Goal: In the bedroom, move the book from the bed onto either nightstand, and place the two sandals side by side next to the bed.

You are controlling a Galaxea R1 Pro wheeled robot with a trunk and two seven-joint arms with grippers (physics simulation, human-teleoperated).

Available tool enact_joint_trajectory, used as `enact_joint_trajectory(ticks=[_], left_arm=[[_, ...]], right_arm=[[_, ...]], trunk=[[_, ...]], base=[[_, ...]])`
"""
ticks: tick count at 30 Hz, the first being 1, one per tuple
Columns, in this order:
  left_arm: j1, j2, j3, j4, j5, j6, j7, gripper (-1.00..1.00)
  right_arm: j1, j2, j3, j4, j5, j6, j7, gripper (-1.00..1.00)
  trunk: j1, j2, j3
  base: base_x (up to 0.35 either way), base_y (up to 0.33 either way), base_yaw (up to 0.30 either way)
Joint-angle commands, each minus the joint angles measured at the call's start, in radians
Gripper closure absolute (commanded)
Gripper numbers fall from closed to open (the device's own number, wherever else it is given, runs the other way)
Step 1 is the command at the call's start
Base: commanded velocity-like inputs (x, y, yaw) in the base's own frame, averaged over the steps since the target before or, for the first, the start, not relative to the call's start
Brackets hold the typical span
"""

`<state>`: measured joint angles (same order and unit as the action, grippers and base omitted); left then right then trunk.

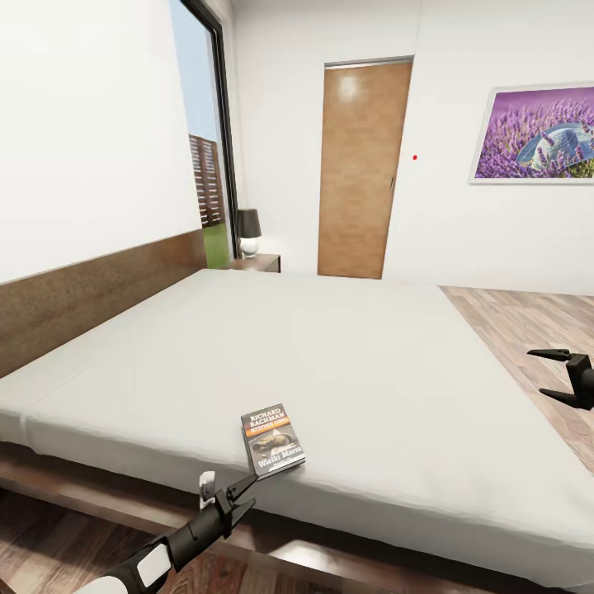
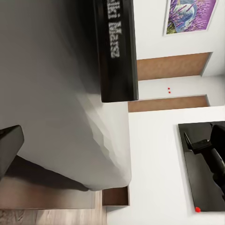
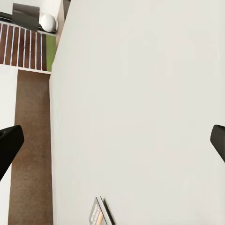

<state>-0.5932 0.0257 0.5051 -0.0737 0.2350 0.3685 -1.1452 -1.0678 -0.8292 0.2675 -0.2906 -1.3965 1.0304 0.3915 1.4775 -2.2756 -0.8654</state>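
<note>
The book (image 1: 272, 440), dark with white "Richard Bachman" lettering and an orange band, lies flat on the bed's grey mattress (image 1: 330, 355) close to its near edge. My left gripper (image 1: 247, 493) hovers open just below that edge, a short way from the book and not touching it. In the left wrist view the book's dark side (image 2: 117, 51) sits on the mattress ahead of one finger (image 2: 8, 146). My right gripper (image 1: 538, 373) hangs open and empty over the floor at the bed's right side. Its wrist view looks across the mattress to the book (image 3: 101, 214). A nightstand (image 1: 257, 262) stands beyond the far side. The sandals are out of view.
A lamp (image 1: 248, 231) stands on the nightstand beside a tall window (image 1: 206, 157). A wooden door (image 1: 363, 169) and a lavender picture (image 1: 536, 132) are on the far wall. Wood-plank floor (image 1: 520, 318) runs along the bed's right. A black panel (image 2: 206, 173) hangs on a wall.
</note>
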Motion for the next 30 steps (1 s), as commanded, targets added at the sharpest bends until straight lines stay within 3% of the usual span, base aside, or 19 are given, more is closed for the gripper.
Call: enact_joint_trajectory(ticks=[1,30], left_arm=[[0.000,0.000,-0.007,0.000,0.010,0.010,-0.002,-1.00],[0.000,0.002,-0.007,0.000,0.010,0.012,-0.002,-1.00]], right_arm=[[-0.001,-0.001,0.006,0.001,0.006,0.000,0.010,-1.00],[-0.001,0.001,0.008,0.001,0.006,0.000,0.010,-1.00]], trunk=[[0.000,0.000,-0.001],[0.000,0.000,-0.001]], base=[[0.000,0.000,0.000],[0.027,0.000,0.000]])
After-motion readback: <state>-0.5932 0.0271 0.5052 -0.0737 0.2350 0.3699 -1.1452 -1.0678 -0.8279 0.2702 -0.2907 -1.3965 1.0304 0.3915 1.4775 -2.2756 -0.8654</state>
